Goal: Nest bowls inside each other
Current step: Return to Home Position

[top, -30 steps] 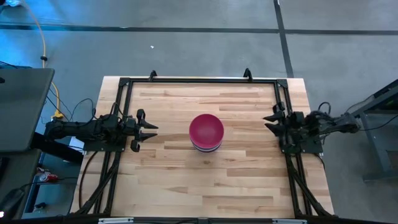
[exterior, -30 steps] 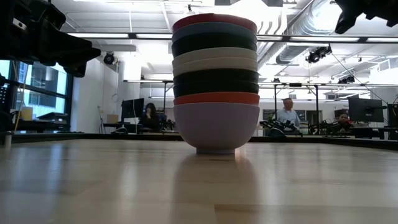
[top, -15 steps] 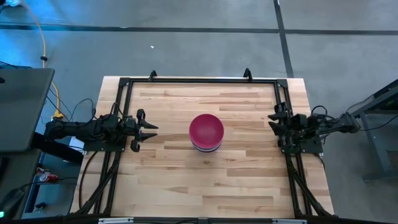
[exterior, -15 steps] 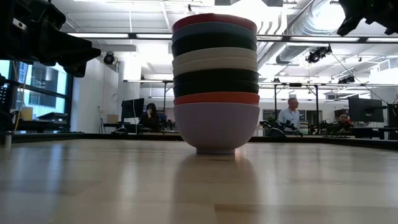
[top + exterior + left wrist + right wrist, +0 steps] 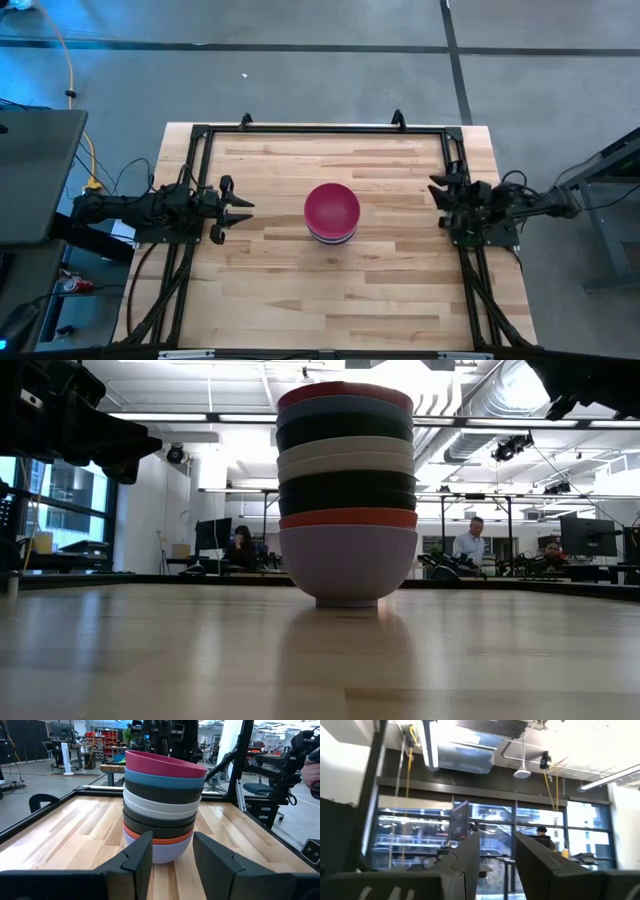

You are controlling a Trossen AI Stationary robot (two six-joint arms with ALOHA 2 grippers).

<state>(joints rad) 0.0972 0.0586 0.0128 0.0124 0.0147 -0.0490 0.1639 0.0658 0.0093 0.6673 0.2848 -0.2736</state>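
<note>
**Desk:** Where do the bowls sit?

**Operator:** I have them all in one stack (image 5: 332,212) at the middle of the table (image 5: 300,300), each nested in the next. The lavender bowl (image 5: 348,565) stands on the wood at the bottom. The magenta bowl (image 5: 165,762) is on top.

**Desk:** And your left gripper?

**Operator:** The left gripper (image 5: 247,213) hangs over the table's left edge, pointing at the stack and well apart from it. Its fingers (image 5: 137,862) are spread with nothing between them. Through my left wrist camera I see the stack beyond the gap, touching neither finger.

**Desk:** The right one?

**Operator:** The right gripper (image 5: 437,200) is at the table's right edge, also well apart from the stack. Its two fingers stand apart and empty, and my right wrist camera looks past them up at the room's ceiling lights (image 5: 432,745).
</note>
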